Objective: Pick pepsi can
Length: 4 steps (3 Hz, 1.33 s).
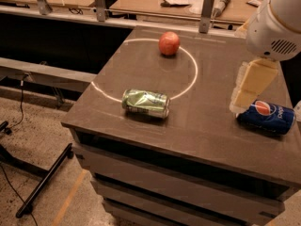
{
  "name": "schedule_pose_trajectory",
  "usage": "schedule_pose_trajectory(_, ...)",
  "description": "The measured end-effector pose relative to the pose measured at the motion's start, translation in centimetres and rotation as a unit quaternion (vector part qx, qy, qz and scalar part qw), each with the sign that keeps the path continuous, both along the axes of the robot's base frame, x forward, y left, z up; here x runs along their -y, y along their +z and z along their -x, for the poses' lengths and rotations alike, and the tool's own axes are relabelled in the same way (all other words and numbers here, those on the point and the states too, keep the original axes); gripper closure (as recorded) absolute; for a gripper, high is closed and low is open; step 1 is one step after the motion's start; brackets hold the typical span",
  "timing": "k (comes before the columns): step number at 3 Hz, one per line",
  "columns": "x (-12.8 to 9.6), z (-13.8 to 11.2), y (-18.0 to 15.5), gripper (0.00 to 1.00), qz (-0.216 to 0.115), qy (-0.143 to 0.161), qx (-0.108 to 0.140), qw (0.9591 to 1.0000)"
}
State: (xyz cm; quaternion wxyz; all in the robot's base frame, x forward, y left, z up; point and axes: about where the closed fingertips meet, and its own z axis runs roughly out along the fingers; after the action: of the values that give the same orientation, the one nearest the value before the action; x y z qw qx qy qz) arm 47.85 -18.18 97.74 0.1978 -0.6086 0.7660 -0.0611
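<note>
The pepsi can is dark blue with a round red, white and blue logo. It lies on its side near the right edge of the dark table. My gripper hangs from the white arm at the upper right. Its cream-coloured lower end overlaps the can's left end in view, but is well above the tabletop. The right side of the arm is cut off by the frame edge.
A dented green and silver can lies on its side at the table's front middle. A red apple sits at the back inside a white circle line. Wooden benches with clutter stand behind. A black stand leg lies on the floor at the left.
</note>
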Motion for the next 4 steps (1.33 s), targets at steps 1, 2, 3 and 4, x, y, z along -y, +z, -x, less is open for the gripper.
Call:
schedule_pose_trajectory(1, -1.7, -4.8, -4.7, 0.00, 0.007, 0.013, -0.036, 0.9993)
schedule_pose_trajectory(2, -1.7, -4.8, -4.7, 0.00, 0.007, 0.013, -0.036, 0.9993)
schedule_pose_trajectory(3, -0.4, -4.3, -5.0, 0.00, 0.006, -0.004, -0.041, 0.9991)
schedule_pose_trajectory(4, 1.8, -3.9, -5.9, 0.00, 0.008, -0.027, -0.052, 0.9982)
